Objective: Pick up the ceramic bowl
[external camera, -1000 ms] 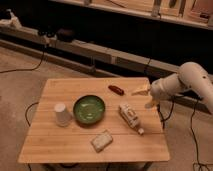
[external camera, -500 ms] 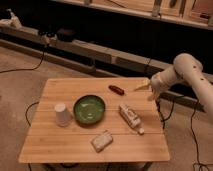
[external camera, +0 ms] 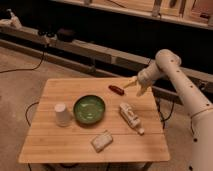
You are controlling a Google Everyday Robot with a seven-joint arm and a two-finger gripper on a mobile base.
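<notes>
The ceramic bowl [external camera: 89, 109] is round, shallow and glossy green with a darker rim. It sits upright and empty near the middle of the wooden table [external camera: 55, 146]. My gripper [external camera: 134, 87] hangs at the end of the white arm over the table's far right edge. It is well to the right of the bowl and above it, with its pale fingers apart and nothing between them.
A small white cup [external camera: 61, 114] stands upside down just left of the bowl. A white tube [external camera: 131, 117] lies to the bowl's right, a pale packet [external camera: 101, 141] in front, a small red object [external camera: 116, 89] near the gripper. Cables run on the floor; a dark bench lines the back.
The arm has lowered and moved in toward the small red object. The gripper now sits lower and closer to the bowl. Nothing on the table has moved.
</notes>
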